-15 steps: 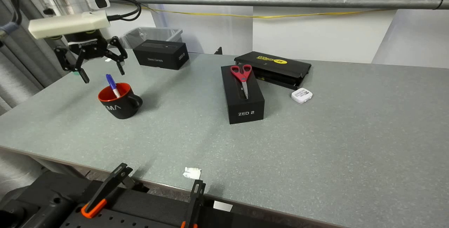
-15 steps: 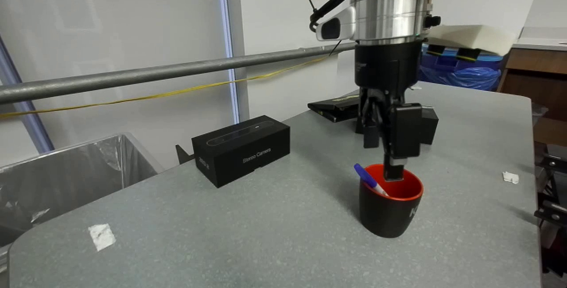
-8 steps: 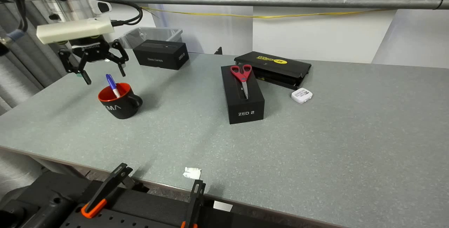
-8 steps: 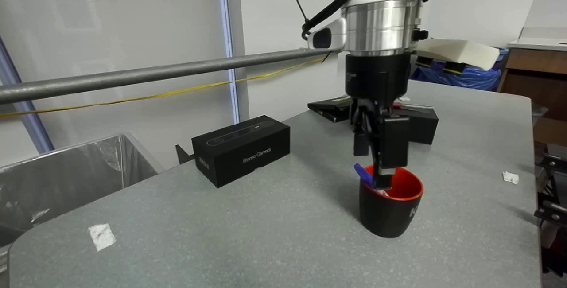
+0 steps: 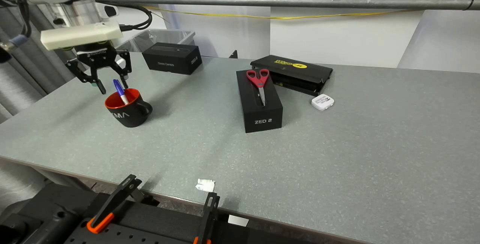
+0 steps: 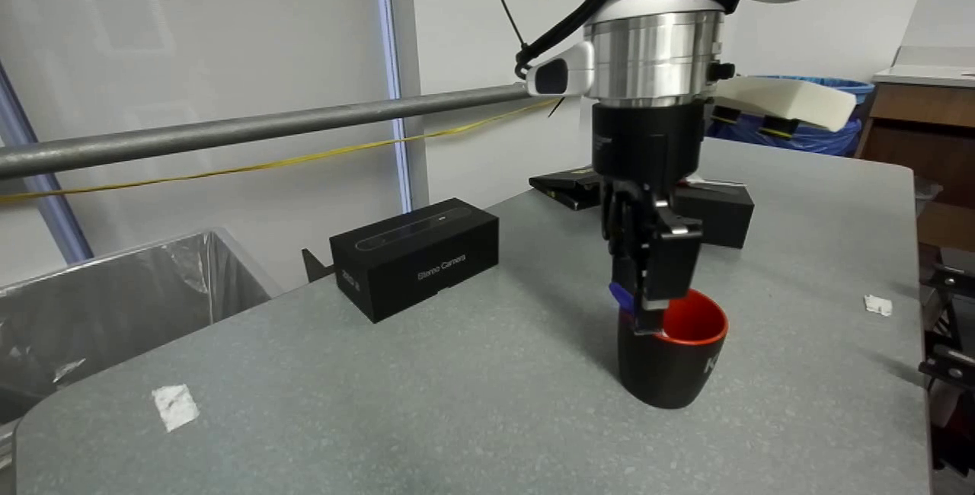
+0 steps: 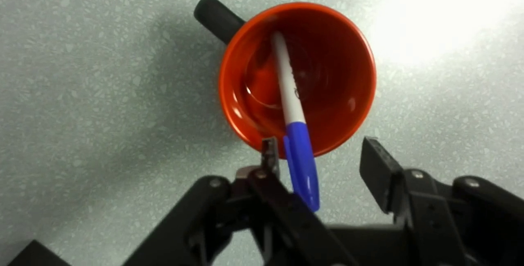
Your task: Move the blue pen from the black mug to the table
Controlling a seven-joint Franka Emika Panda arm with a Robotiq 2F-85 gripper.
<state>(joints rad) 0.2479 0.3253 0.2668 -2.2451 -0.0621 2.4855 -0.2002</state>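
— Pincer (image 7: 321,154) is spread, nothing pinched as far as I can see. From the wrist view, one fingertip sits just beside the cap of the blue pen (image 7: 296,122), the other well off it. Can't tell if the near one touches.

— ok so where's the pen actually?

— Leaning in the black mug (image 5: 131,118), which stands upright on the desk (image 5: 330,157). White barrel inside, cap poking out past the red rim.

— lol so zero progress?

— Nah, I'd call the lining-up mostly done. Left to do: pinch the cap, pull the pen clear of the rim, lay it on the desk, let go. So early-to-mid, imo, with no grip yet.

— anything farther out to worry about?

— ZED 2 box (image 5: 251,101) with red-handled scissors (image 5: 259,83) on top, well apart from the mug. Doubt they'll get in the way.
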